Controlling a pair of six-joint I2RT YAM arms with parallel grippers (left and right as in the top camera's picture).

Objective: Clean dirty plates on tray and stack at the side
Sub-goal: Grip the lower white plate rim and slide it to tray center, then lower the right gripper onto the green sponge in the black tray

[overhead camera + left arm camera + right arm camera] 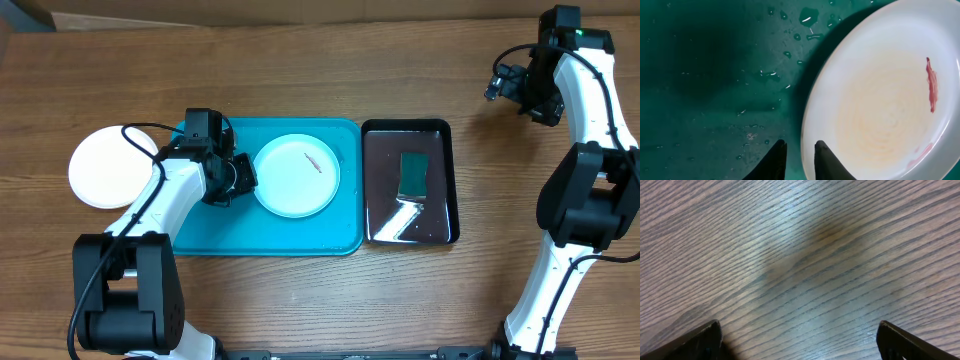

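Fingers (826, 161) of your left gripper (241, 176) stand narrowly parted at the near rim of the pale plate (880, 100). The plate lies on the turquoise tray (710, 75), just right of them; you cannot tell whether they pinch that rim. A reddish smear (931, 85) marks the plate as dirty, so cleaning looks to be the step in hand. Next you need a sure hold on the rim. Your right gripper (797, 335) hangs released over bare bench (805, 255), well apart. To the left of the left fingers, off the tray, sits a white plate (105, 166).

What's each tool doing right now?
Left tool: jaws barely apart at the plate rim; grip cannot be told.
Right tool: open, empty.
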